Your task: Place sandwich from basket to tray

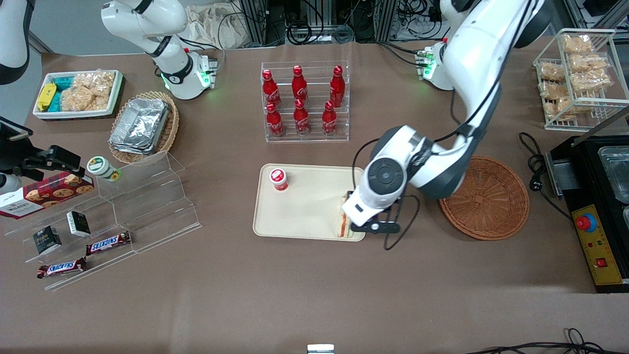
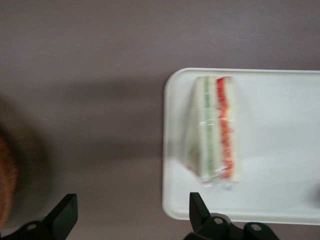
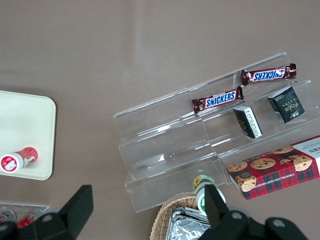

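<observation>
The sandwich (image 1: pixel 342 227) (image 2: pixel 216 131), a pale wedge with a red and green filling edge, lies on the beige tray (image 1: pixel 304 211) (image 2: pixel 280 150), at the tray's corner nearest the working arm's end and the front camera. My left gripper (image 1: pixel 367 222) (image 2: pixel 132 215) hovers above that tray edge, open, with nothing between its fingers (image 2: pixel 200 210). Only bare table and the tray's rim lie under the gap. The round dark-brown wicker basket (image 1: pixel 485 197) (image 2: pixel 5 175) sits beside the tray toward the working arm's end, with nothing in it.
A small red-capped bottle (image 1: pixel 278 179) stands on the tray. A rack of red cola bottles (image 1: pixel 304 101) is farther from the front camera. A clear stepped shelf (image 1: pixel 147 196) with snacks lies toward the parked arm's end. A black appliance (image 1: pixel 599 196) stands beside the basket.
</observation>
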